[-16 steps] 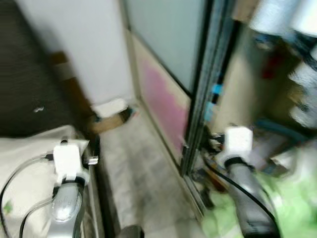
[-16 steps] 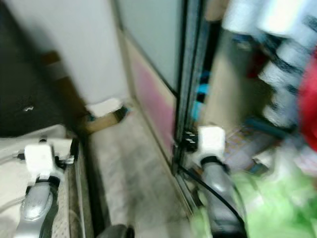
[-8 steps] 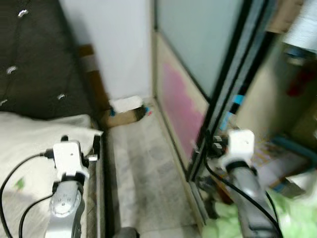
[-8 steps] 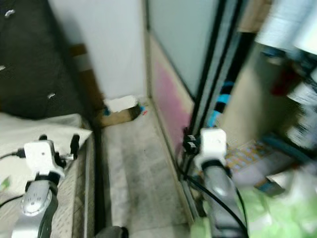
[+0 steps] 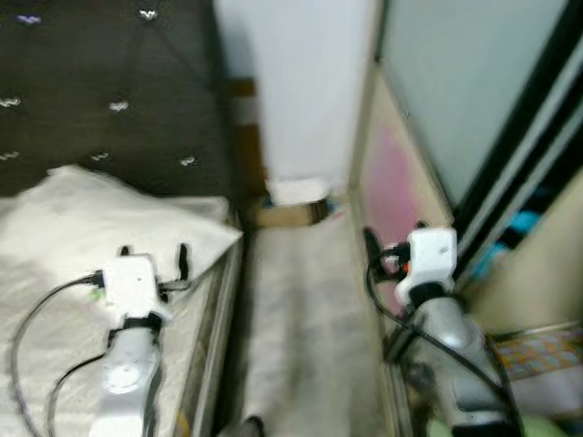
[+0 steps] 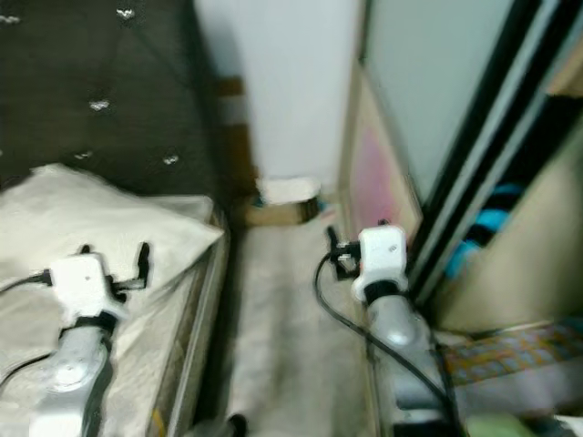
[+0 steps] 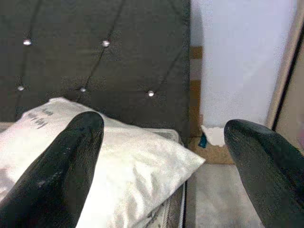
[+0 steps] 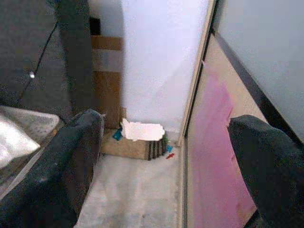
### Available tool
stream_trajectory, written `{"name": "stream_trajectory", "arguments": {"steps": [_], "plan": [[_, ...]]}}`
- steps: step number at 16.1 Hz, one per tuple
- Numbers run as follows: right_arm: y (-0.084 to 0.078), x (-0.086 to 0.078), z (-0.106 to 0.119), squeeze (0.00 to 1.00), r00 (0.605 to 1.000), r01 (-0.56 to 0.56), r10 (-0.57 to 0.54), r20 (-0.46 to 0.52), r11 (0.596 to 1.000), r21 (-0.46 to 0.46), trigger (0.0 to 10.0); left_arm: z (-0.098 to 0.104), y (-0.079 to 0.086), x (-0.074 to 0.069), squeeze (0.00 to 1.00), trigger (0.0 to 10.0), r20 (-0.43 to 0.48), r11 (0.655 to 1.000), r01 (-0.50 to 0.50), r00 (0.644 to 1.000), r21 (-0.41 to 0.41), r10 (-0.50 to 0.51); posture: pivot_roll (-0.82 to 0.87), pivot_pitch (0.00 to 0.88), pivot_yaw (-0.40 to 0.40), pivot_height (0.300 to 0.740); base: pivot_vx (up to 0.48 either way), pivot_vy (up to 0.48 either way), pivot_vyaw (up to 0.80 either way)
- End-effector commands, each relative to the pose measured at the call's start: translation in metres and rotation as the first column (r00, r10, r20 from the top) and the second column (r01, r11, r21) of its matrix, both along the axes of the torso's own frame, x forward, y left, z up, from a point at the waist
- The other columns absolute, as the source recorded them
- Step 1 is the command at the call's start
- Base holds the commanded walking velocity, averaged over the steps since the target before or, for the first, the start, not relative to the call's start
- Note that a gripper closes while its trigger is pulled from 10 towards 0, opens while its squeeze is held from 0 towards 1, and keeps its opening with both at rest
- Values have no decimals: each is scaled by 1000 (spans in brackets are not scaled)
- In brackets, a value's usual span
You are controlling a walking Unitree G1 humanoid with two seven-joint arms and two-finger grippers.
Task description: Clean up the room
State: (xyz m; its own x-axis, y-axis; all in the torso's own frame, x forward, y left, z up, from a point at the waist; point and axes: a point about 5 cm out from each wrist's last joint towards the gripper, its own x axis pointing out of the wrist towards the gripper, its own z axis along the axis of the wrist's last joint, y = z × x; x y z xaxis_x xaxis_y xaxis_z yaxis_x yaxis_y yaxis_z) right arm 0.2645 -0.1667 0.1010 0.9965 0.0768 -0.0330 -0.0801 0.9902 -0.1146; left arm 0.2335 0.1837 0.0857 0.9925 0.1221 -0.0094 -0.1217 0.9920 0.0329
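- Left gripper [image 7: 156, 166]: fingers spread apart, empty, held over the bed's pillow [image 5: 109, 223].
- Floor aisle: view has swung leftward off the cluttered closet; cardboard scrap [image 8: 135, 142] at the wall now lies ahead.
- Right gripper [image 8: 161, 161]: fingers apart, empty.

- A narrow floor strip [image 5: 301, 309] runs open between bed [image 5: 55, 300] and sliding door [image 5: 401, 173].
- Cardboard [image 8: 135, 147] blocks its far end at the white wall [image 5: 301, 82].
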Motion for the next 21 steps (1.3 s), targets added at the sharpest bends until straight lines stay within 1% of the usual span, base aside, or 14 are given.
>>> {"name": "stream_trajectory", "arguments": {"steps": [1, 2, 8, 21], "plan": [[4, 2, 2, 0, 1000, -8, 8, 9, 1000, 10, 10000, 1, 6, 0, 0, 10000, 0, 1000, -17, 1000, 8, 17, 54, 0, 2, 740, 0, 0, 800], [4, 2, 1, 0, 1000, -12, 12, 8, 1000, 7, 10000, 2, 6, 1, 0, 10000, 3, 1000, -13, 1000, 24, 13, 53, 0, 1, 740, 0, 0, 800], [6, 4, 1, 0, 999, -37, 37, 9, 999, -6, 10000, 1, 5, 2, 0, 10000, 4, 1000, -23, 1000, 18, 23, 57, 0, -6, 740, 0, 0, 800], [7, 8, 3, 0, 999, -38, 38, 17, 999, -5, 10000, 1, 5, 7, 0, 10000, 7, 999, -22, 1000, 26, 22, 57, 0, -3, 740, 0, 0, 800]]}}
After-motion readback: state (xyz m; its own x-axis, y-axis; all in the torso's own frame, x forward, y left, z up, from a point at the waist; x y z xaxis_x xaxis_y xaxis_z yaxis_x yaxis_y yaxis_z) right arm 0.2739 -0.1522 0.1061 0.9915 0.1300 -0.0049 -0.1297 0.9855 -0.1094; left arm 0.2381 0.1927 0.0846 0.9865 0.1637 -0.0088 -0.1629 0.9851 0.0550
